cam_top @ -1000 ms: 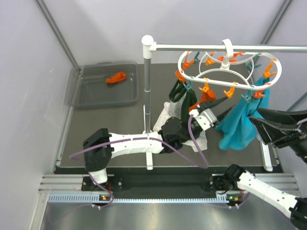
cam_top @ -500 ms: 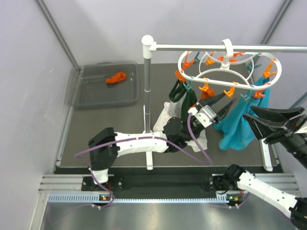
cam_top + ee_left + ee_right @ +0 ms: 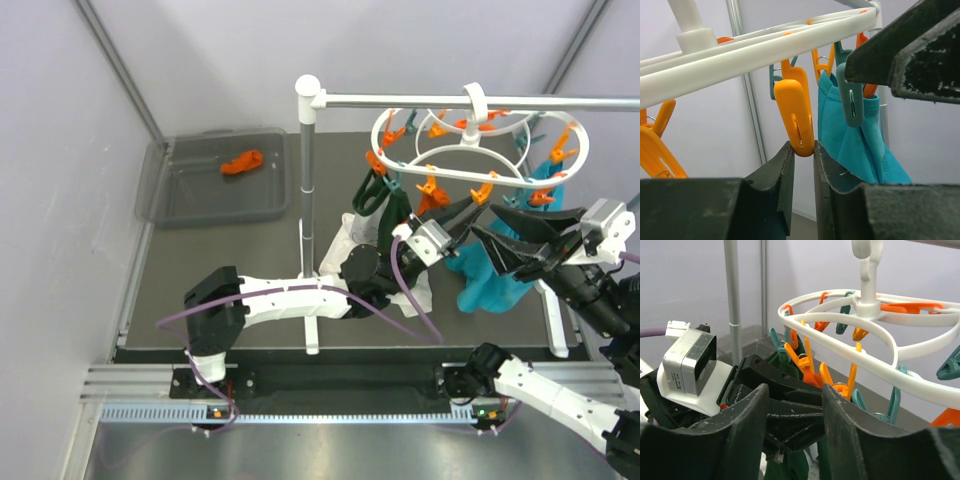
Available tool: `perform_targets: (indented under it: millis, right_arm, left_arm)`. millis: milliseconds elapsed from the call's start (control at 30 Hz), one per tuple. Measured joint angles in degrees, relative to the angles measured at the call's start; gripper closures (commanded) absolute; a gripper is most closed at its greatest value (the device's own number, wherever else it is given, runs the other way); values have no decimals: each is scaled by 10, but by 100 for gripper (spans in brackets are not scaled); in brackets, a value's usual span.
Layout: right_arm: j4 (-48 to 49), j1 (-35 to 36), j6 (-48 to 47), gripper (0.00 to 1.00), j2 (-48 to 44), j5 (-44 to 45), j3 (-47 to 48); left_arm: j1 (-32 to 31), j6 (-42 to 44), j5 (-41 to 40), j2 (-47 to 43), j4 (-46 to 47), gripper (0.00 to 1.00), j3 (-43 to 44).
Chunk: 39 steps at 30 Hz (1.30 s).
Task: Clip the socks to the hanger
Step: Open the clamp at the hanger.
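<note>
The white hanger (image 3: 480, 150) hangs from the rail, ringed with orange and teal clothespins; it also shows in the right wrist view (image 3: 875, 340). My left gripper (image 3: 480, 203) reaches up under its front rim. In the left wrist view the left gripper (image 3: 803, 150) is shut on the lower tip of an orange clothespin (image 3: 792, 107). My right gripper (image 3: 490, 222) is open and empty, its jaws framing the left gripper's fingers (image 3: 790, 385). One orange sock (image 3: 242, 162) lies in the grey bin. A bit of orange fabric (image 3: 832, 380) hangs from a pin; I cannot tell if it is the second sock.
A grey bin (image 3: 200, 205) sits at the back left. The white pole rail (image 3: 306, 200) stands mid-table. A dark green cloth (image 3: 385, 205) and a teal cloth (image 3: 500, 265) hang from the hanger. A white cloth (image 3: 420, 290) lies under the left wrist.
My right arm has swung left from the table's right edge up to the hanger, beside the left gripper. My left gripper has risen slightly to the clothespin.
</note>
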Motion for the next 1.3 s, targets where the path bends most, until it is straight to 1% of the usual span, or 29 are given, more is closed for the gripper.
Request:
perform_targets:
  millis: [100,267,400,533,800,1133,1300]
  right_arm:
    - [9,0,-2,52,3,6,1]
    - [18,0,1,51,8,31,5]
    - [24,0,6,50,12,62,12]
    - [30,0,14,51,14,78,12]
    - [49,0,20,52,39,81,11]
    - [65,0,17,54,43,92,5]
    - [71,0,12,53,45,101,-9]
  left_arm:
    - [0,-3,2,-5,-3,87,0]
    - [0,-15,2,-20,-9,87,-10]
    - [0,-25,4,-24,-14,90,-12]
    - [0,-31,8,-28,-24,91,-12]
    - [0,-41,13,-35,-30,92,-15]
    - [0,-47,15,-44,-37,92,-20]
    - [-2,-47,15,-47,-38,93,-24]
